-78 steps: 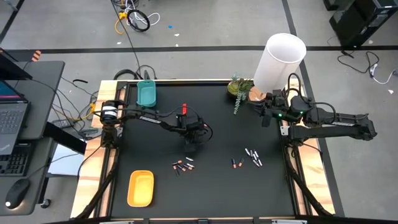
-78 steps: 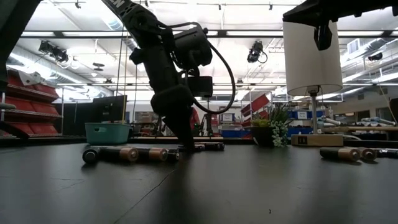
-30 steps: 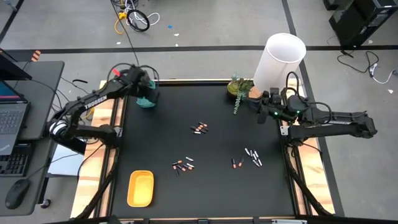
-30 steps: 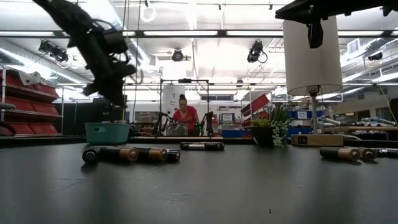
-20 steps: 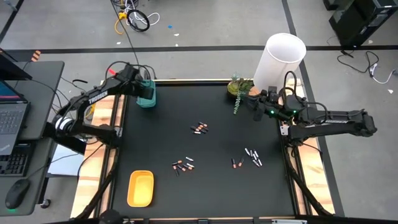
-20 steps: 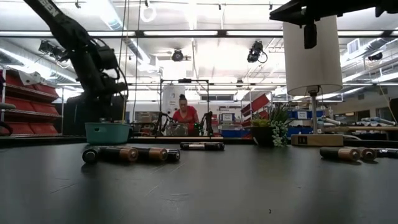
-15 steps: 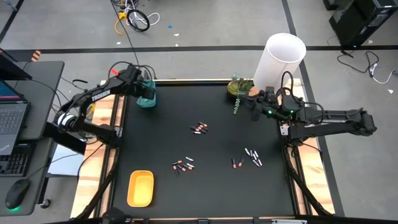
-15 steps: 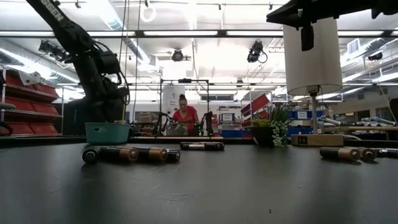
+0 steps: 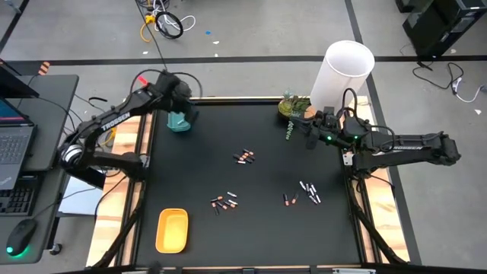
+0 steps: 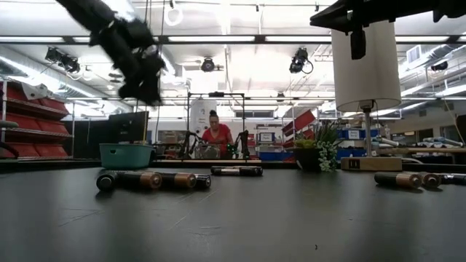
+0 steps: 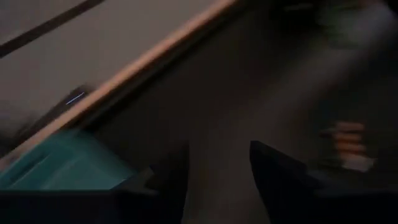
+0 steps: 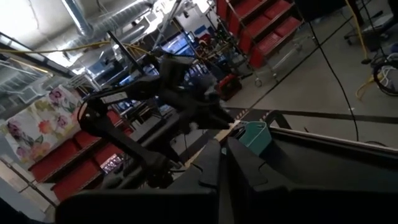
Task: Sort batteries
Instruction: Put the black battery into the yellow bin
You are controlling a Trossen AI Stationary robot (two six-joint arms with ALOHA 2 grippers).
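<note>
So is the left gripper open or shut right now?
Open. In the left wrist view the left gripper shows a clear gap between its two dark fingers, nothing between them, near the teal tray.

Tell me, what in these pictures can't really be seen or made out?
- Inside of the teal tray: high view, the left gripper hangs over it; low view shows only its side wall.
- Which kind each of the batteries is: high view, too small.
- Left wrist view: motion blur smears everything.
- Yellow tray: absent from the low view.
- Right gripper: cut off at the low view's top.
</note>
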